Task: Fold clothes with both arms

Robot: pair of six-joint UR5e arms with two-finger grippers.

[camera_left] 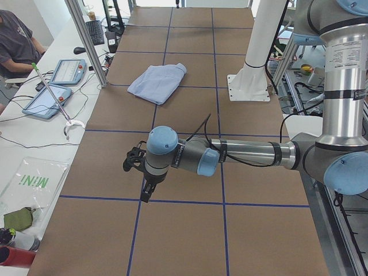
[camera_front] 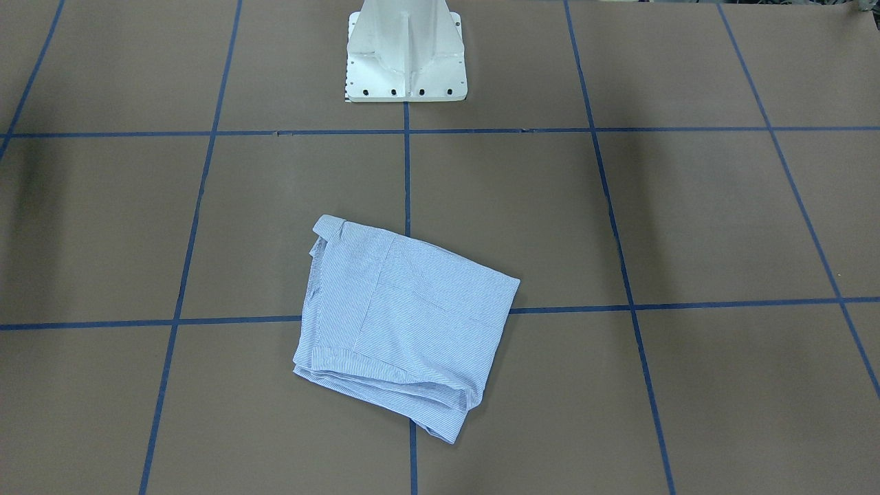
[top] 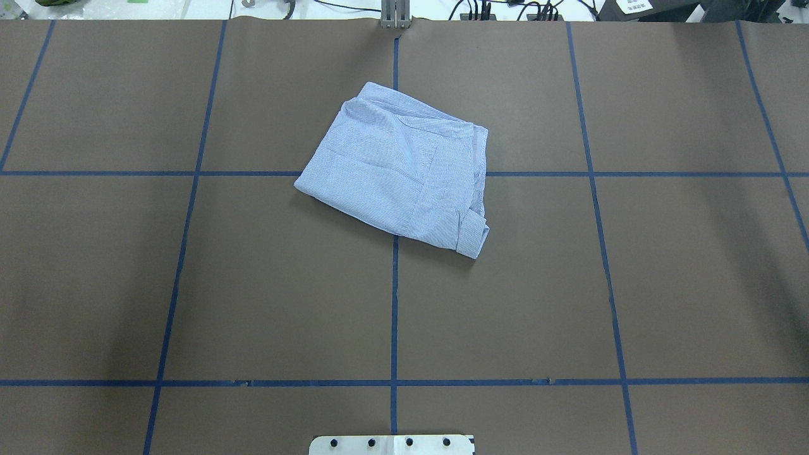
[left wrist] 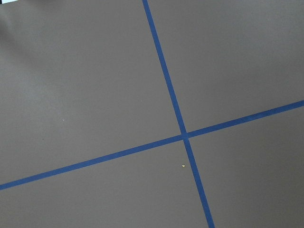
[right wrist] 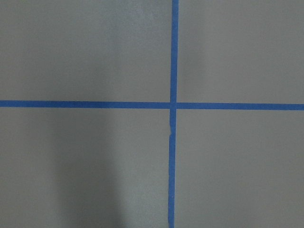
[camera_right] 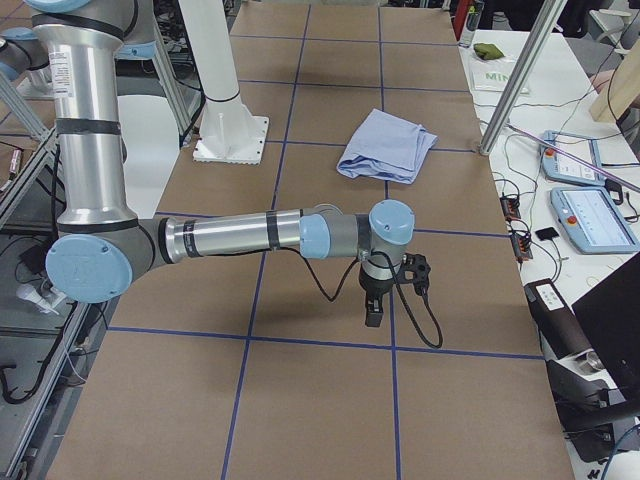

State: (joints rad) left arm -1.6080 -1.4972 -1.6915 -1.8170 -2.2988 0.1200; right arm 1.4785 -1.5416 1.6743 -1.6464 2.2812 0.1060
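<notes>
On table (top: 265, 284): folded shirt (top: 398, 167), pedestal (camera_front: 405, 62) near; left gripper (camera_left: 145, 192), right gripper (camera_right: 373, 314) well away, open or closed unclear.

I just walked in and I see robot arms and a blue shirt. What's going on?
The light blue striped shirt lies folded into a small bundle on the brown table, and nothing is touching it. The left arm and the right arm each reach out over bare table near opposite ends, far from the shirt. Whether their jaws are open or shut cannot be told from these views. The folding looks done or paused.
</notes>
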